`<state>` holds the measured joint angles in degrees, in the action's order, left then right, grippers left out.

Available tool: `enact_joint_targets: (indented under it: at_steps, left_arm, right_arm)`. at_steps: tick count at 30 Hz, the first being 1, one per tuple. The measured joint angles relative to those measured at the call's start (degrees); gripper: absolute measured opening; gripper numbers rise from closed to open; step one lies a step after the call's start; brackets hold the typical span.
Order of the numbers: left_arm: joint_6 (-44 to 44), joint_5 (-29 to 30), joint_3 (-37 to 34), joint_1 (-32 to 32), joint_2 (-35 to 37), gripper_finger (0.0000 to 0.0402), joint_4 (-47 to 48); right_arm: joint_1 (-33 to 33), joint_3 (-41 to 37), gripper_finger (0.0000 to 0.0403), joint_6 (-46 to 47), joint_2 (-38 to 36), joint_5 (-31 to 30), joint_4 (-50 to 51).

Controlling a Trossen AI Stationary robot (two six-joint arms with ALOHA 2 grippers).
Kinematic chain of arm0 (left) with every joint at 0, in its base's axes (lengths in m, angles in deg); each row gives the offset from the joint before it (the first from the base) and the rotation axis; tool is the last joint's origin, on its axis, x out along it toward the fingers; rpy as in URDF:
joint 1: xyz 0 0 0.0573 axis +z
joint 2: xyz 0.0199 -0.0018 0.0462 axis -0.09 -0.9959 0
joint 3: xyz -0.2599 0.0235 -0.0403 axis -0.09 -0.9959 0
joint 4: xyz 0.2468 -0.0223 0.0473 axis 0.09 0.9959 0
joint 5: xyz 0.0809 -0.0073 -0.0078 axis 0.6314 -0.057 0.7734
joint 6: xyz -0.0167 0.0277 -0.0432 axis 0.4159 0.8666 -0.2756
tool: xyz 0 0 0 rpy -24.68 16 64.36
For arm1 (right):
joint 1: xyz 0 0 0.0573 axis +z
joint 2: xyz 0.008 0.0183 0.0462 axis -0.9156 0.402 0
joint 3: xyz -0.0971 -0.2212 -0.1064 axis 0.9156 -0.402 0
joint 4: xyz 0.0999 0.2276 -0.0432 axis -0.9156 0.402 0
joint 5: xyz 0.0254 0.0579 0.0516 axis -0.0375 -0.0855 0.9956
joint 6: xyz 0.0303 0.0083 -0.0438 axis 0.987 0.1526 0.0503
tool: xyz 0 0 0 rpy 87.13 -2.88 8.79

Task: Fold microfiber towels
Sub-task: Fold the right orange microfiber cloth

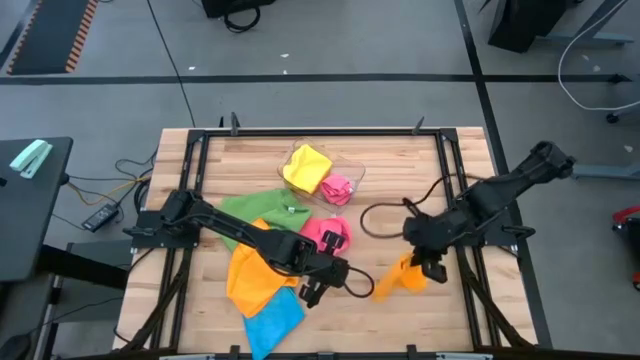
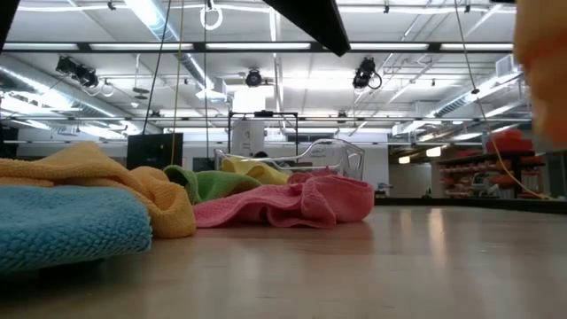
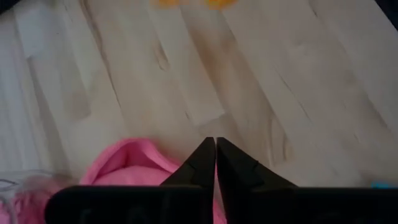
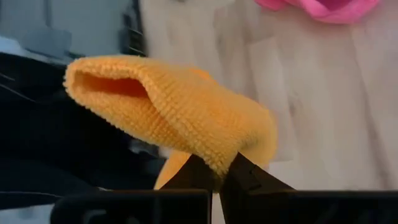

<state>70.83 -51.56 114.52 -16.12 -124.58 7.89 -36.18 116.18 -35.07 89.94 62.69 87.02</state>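
Observation:
My right gripper (image 1: 428,268) (image 4: 219,173) hangs over the table's right half, shut on an orange towel (image 1: 398,280) (image 4: 180,118), which also shows at the low view's upper right (image 2: 542,71). My left gripper (image 1: 310,294) (image 3: 215,149) is shut with nothing between its fingers, above bare wood just near of a crumpled pink towel (image 1: 328,233) (image 3: 127,163). A second orange towel (image 1: 255,275), a blue one (image 1: 272,320) and a green one (image 1: 260,208) lie bunched on the table's left middle. My right gripper pinches a bunched fold of the orange towel (image 4: 214,157) between its two fingers; the layers cannot be counted. The fingers slant down from the table's right side. The towel is lifted clear of the table and droops past the fingertips, curled over and slack.
A clear plastic tray (image 1: 352,170) stands at the far middle with a yellow towel (image 1: 307,167) and a pink one (image 1: 339,188) in it. A black cable (image 1: 375,215) loops on the wood left of the right arm. Bare wood (image 1: 400,320) lies at the near right.

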Motion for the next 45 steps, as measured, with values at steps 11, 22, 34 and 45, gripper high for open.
enact_joint_targets:
  at_steps: [11, 22, 34, 45]
  left_arm:
    - [3.42, -0.02, -0.04, 0.0, 0.24, 0.0013, -0.33]
    - [-0.07, -0.06, -0.04, -0.46, 0.24, 0.0019, 0.41]
    - [-1.58, -0.07, -0.04, -0.57, 0.22, 0.0028, -0.34]
    - [-1.7, -0.11, -0.04, -0.87, 0.2, 0.002, -2.86]
  right_arm:
    - [-15.78, 2.11, 0.0014, 1.56, 2.92, -21.45, 27.83]
    - [-25.0, -5.66, 0.0014, -8.32, 8.36, -18.3, 19.05]
    - [-12.58, -17.4, 0.0039, -9.26, 11.73, -0.3, -5.63]
    - [-4.22, -18.86, 0.0158, -8.45, 18.39, 4.91, -30.85]
